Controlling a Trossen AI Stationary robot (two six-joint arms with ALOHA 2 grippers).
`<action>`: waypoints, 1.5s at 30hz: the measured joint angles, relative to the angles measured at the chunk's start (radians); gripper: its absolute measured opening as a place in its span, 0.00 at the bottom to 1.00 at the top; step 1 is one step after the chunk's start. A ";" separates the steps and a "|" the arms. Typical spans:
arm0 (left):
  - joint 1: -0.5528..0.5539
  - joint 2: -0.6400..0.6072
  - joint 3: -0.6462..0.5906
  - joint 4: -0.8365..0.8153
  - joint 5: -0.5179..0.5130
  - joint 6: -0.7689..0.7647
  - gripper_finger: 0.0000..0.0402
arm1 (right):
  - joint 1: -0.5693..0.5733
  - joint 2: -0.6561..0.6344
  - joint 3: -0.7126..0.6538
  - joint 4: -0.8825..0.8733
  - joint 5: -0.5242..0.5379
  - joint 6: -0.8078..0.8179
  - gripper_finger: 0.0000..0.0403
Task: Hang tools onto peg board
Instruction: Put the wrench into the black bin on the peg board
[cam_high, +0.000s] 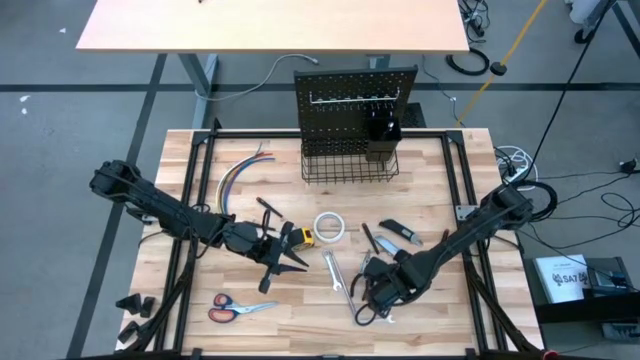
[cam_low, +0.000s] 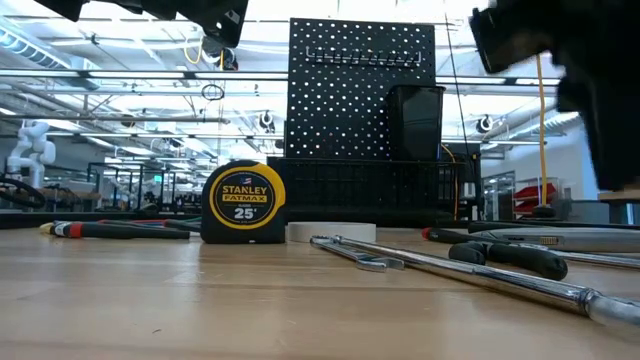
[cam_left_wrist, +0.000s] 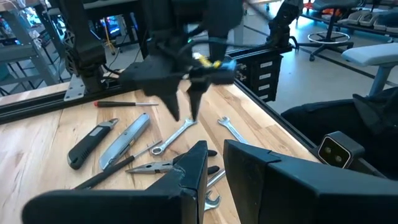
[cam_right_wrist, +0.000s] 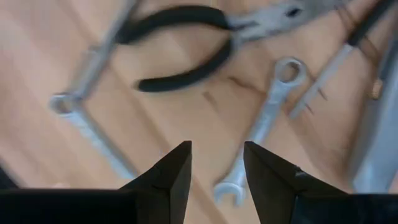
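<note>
Your right tool (cam_right_wrist: 216, 149) hangs open and empty over a silver combination wrench (cam_right_wrist: 264, 118) that lies flat on the light wooden counter (cam_high: 300, 330). The wrench's open end sits just between the fingers. The black perforated peg board (cam_high: 355, 100) stands upright at the far edge, well apart from this cluster.

A thin flat wrench gives the fingertips little to bite on. If you close too high, it may skid away or pivot out of the grip. The black-handled pliers (cam_right_wrist: 180, 50) and a second silver wrench (cam_right_wrist: 87, 124) lie near. A wide approach could drag them along or leave them tangled.

Your left tool (cam_left_wrist: 215, 149) waits near the yellow tape measure (cam_low: 243, 203), its fingers a narrow slit apart with nothing between them. It points at the right arm, so a careless swing could bring the two arms together.

You cannot see whether the right fingertips touch the counter. The wrench's open end is in full view between them. From above, the hooks on the board's rail are too small to judge, and they probably demand a precise line-up. At counter height, the right arm is only a dark mass hiding its own work.
</note>
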 joint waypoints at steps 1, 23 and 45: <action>0.000 0.000 0.000 0.000 0.000 0.000 0.15 | 0.001 0.000 -0.017 0.002 -0.001 0.012 0.34; 0.076 0.449 0.050 0.257 -0.141 0.036 0.15 | 0.017 -0.014 -0.106 0.257 0.054 -0.124 0.34; 0.068 0.526 0.172 -0.044 -0.345 -0.002 0.02 | 0.000 -0.014 -0.106 0.359 0.130 -0.226 0.34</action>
